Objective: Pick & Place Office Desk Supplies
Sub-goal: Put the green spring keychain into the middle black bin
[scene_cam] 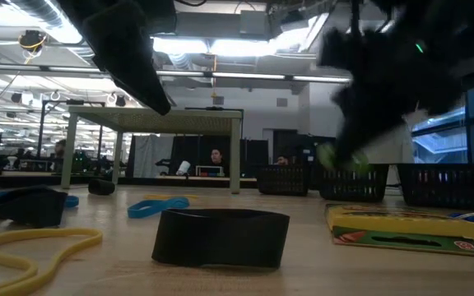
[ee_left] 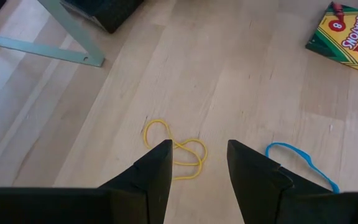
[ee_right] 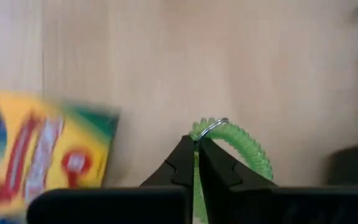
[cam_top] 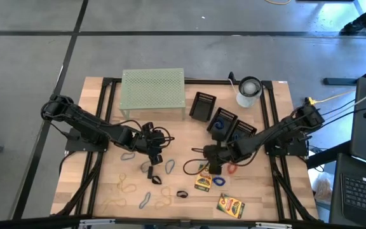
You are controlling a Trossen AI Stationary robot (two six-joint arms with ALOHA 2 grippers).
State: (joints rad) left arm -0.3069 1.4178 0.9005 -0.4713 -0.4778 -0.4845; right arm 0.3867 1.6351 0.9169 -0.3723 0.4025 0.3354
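Observation:
My right gripper (ee_right: 196, 163) is shut on a green coiled band (ee_right: 244, 148) with a small metal ring, beside a yellow crayon box (ee_right: 39, 155). In the high view this gripper (cam_top: 211, 163) hovers just beyond that crayon box (cam_top: 202, 183). A second crayon box (cam_top: 230, 205) lies nearer the front edge. My left gripper (ee_left: 199, 163) stands open above the table at the centre left (cam_top: 152, 145). Below its fingers lie a yellow rubber band (ee_left: 178, 148) and a blue one (ee_left: 303, 160), both untouched. My right gripper pinches the green coiled band between its two fingertips, at the end by the metal ring (ee_right: 211, 126). The fingers slant down from the table's right side. In the low view the green band (scene_cam: 340, 158) hangs below the blurred gripper, clear of the tabletop.
A pale green perforated rack (cam_top: 153, 92) stands at the back, a white cup (cam_top: 250, 91) at the back right. Three black baskets (cam_top: 222, 119) sit between them and my right arm. Loose rubber bands (cam_top: 127, 188) and black strap loops lie across the front.

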